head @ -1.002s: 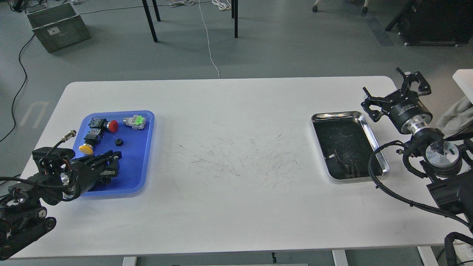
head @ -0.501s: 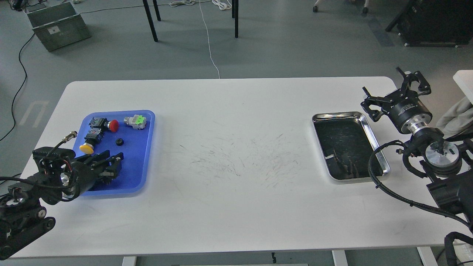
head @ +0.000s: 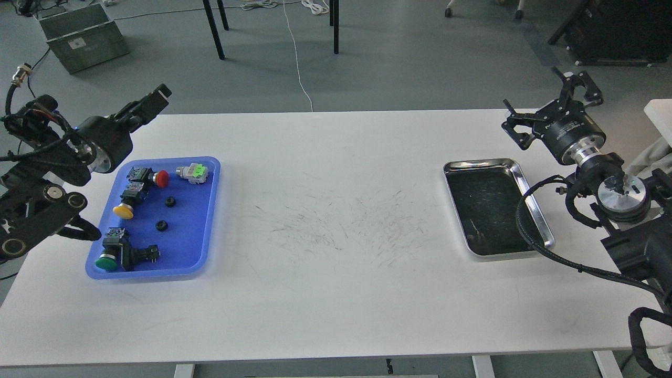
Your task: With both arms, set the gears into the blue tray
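The blue tray [head: 207,210] lies at the table's left. Two gears rest on its floor, one gear [head: 169,201] near the middle and the other gear [head: 161,226] just below it, both free of any grip. My left gripper [head: 153,102] is raised above the table's far left edge, beyond the tray. It is seen side-on and dark, so its fingers cannot be told apart. My right gripper [head: 547,103] hovers at the far right, past the steel tray, with fingers spread open and nothing between them.
In the blue tray also lie a red-capped switch [head: 157,178], a yellow-capped switch [head: 125,210], a green-capped switch [head: 111,258] and a grey block with a green top [head: 192,172]. A shiny steel tray [head: 526,181] with a dark floor sits at the right.
My left arm has risen from over the blue tray's near end to beyond its far side, uncovering the second gear and the green-capped switch. My right gripper has shifted slightly up and back.
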You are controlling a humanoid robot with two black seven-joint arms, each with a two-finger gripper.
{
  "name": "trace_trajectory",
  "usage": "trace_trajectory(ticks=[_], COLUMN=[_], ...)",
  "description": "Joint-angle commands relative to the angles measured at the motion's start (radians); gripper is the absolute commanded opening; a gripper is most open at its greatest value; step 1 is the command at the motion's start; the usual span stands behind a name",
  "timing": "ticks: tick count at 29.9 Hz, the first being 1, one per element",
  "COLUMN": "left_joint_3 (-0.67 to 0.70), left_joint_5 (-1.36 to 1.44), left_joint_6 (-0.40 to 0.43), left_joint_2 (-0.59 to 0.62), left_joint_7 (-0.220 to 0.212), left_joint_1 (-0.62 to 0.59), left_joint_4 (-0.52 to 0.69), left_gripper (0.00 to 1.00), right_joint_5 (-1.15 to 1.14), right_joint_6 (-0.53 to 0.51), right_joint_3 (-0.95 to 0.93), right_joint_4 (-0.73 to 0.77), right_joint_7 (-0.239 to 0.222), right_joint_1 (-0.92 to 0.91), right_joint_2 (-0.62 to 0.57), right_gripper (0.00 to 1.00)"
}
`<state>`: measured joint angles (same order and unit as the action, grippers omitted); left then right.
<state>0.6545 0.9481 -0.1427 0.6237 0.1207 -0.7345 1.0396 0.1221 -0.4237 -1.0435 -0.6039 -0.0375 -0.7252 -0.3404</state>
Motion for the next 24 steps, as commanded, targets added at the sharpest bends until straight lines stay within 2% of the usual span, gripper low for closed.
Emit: trace_trajectory(ticks=[1,4,7,10,12,15,17,24], left_joint_3=[0.097,0.103,0.105,0.1,0.106,0.117,0.122,0.123], left_joint_5=[-0.216,-0.368,-0.509,-0.581,-0.589,-0.656,-0.741,-0.824], left_joint_6=[0.005,0.024,0.092,0.17,0.247,0.371,0.425,0.449], left_joint_2=[-0.076,-0.174,-0.245,-0.311,-0.344,-0.36,-0.36,-0.363], left_joint_7=[-0.009,-0.004,0.02,0.085,0.106,0.129,0.138,0.139], left_joint_1=[-0.019,-0.058,-0.083,-0.091,-0.101,-0.115,-0.115,-0.117], left_joint_4=[-0.078,-0.194,-0.327,-0.452,-0.509,-0.54,-0.54,-0.541], left_gripper=[1.0,1.0,1.0,1.0,1.0,1.0,1.0,1.0], right_joint_5=[-0.001,-0.001,0.001,0.002,0.005,0.01,0.011,0.013], right_joint_6=[0.008,0.052,0.094,0.105,0.103,0.1,0.097,0.088], right_joint_3=[0.042,0.046,0.045,0.046,0.046,0.033,0.022,-0.018], right_joint_4=[0.009,0.006,0.006,-0.002,-0.013,-0.022,-0.045,-0.161], right_joint_7=[0.001,0.002,0.005,0.004,0.004,0.004,0.005,0.019], right_joint_1=[-0.054,-0.059,-0.065,-0.06,-0.051,-0.036,-0.011,0.076], right_joint_2=[0.023,0.038,0.058,0.077,0.083,0.095,0.093,0.095], right_gripper=[0.99,0.99,0.99,0.99,0.99,0.99,0.99,0.99])
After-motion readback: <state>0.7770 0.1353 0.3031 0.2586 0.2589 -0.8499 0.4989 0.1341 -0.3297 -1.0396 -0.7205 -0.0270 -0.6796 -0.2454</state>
